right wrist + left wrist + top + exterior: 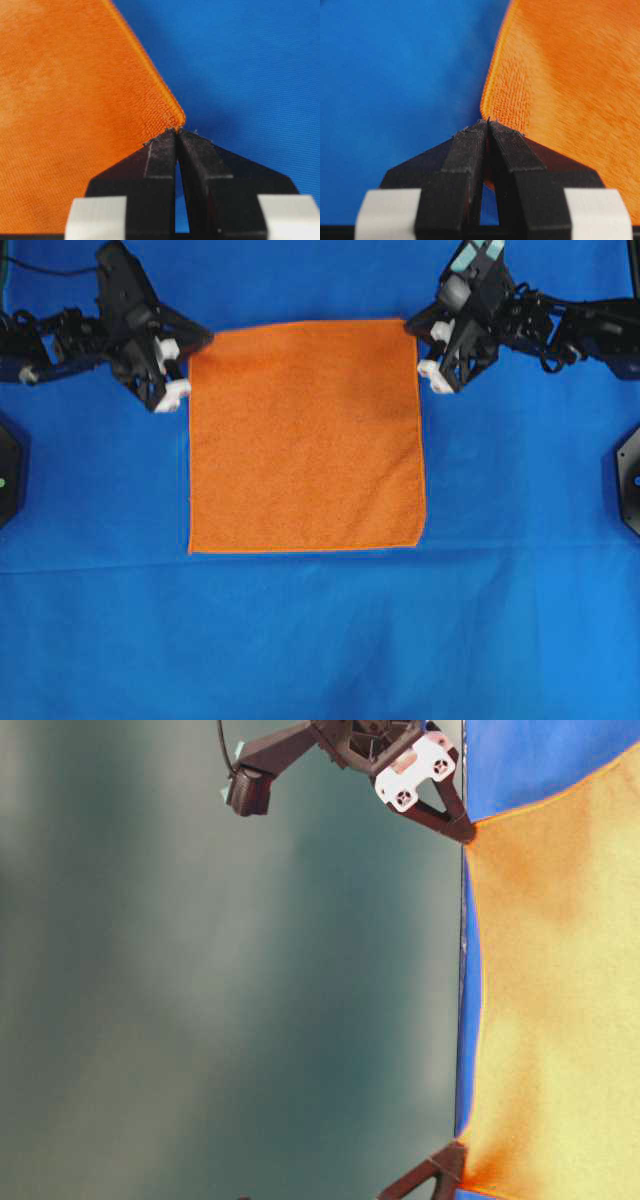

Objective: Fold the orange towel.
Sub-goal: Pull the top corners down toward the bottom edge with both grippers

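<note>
The right gripper (177,131) is seen from behind, its two black fingers (152,165) brought together at the tips. A corner of the orange towel (70,110) is pinched between those tips. The towel is spread to the left, and blue cloth (250,65) is seen to the right.

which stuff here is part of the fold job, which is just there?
In the job:
- orange towel, spread flat
- left gripper, jaws shut on the towel's corner
- right gripper, jaws shut on the other far corner

Just there:
- blue table cover
- black fixtures at the table's left and right edges
</note>
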